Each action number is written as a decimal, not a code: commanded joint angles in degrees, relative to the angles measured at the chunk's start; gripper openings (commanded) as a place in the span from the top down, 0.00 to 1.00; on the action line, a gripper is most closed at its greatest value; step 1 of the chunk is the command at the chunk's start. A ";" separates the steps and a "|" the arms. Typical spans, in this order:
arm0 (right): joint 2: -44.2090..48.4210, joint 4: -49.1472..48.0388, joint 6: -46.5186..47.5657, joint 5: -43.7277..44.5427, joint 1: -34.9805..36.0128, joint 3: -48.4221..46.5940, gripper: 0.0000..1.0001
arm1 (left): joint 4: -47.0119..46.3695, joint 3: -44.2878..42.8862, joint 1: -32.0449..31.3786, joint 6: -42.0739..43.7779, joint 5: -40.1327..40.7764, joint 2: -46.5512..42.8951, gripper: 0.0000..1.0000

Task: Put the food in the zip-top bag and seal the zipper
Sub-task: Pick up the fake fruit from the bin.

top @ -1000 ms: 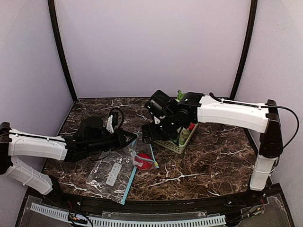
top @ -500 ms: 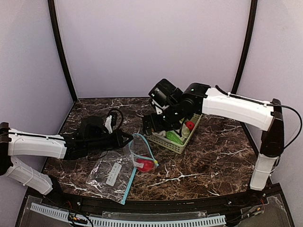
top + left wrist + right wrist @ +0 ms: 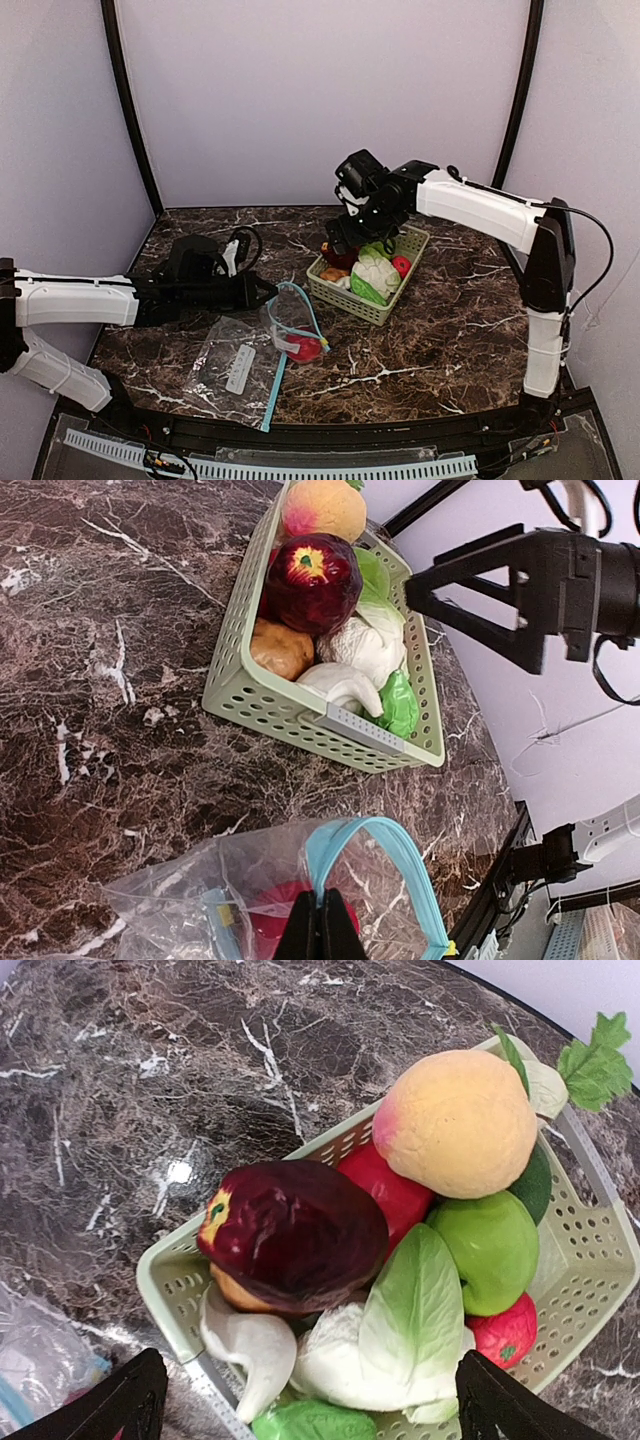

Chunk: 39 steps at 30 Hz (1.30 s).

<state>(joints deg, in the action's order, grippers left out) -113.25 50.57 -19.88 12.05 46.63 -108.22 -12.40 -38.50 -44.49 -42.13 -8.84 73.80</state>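
The clear zip-top bag (image 3: 240, 362) lies on the table, and its blue zipper (image 3: 400, 855) stands up in an open loop. My left gripper (image 3: 321, 925) is shut on the bag's rim, seen in the top view as my left gripper (image 3: 268, 294). One red food piece (image 3: 309, 347) lies inside the bag. The other food fills a pale green basket (image 3: 165, 1280): a dark red apple (image 3: 295, 1235), a peach (image 3: 455, 1125), a green apple (image 3: 490, 1245) and a white cauliflower (image 3: 345, 1360). My right gripper (image 3: 315, 1405) hangs open just above the basket, holding nothing.
The basket (image 3: 364, 303) stands at mid-table, right of the bag. A black cable (image 3: 240, 245) loops over my left arm. Purple walls with black corner posts close in the table at the back and sides. A black rail runs along the near edge.
My right gripper has pulled back from the bag's mouth and risen to hover over the basket, opening fully. The left gripper keeps its hold on the bag's rim.
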 commanded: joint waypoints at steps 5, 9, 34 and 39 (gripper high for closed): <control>-9.08 -3.64 12.32 1.11 -0.74 -7.92 0.02 | 2.08 -0.79 0.62 1.45 -2.26 0.12 0.99; -12.42 -3.08 15.06 0.99 -1.05 -10.82 0.05 | 2.03 -0.66 0.69 1.11 -2.22 0.22 0.99; -11.96 -6.52 17.94 2.69 -1.24 -9.06 0.43 | 3.10 -1.12 1.08 1.16 -2.89 0.83 0.99; -13.61 -4.56 17.51 3.72 -1.35 -9.72 0.26 | 3.64 -1.23 1.15 0.90 -3.11 0.76 0.99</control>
<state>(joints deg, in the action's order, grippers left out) -127.35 45.04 -1.69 14.70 45.69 -118.19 -10.48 -38.50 -43.62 -41.56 -11.25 74.46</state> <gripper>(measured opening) 0.715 0.009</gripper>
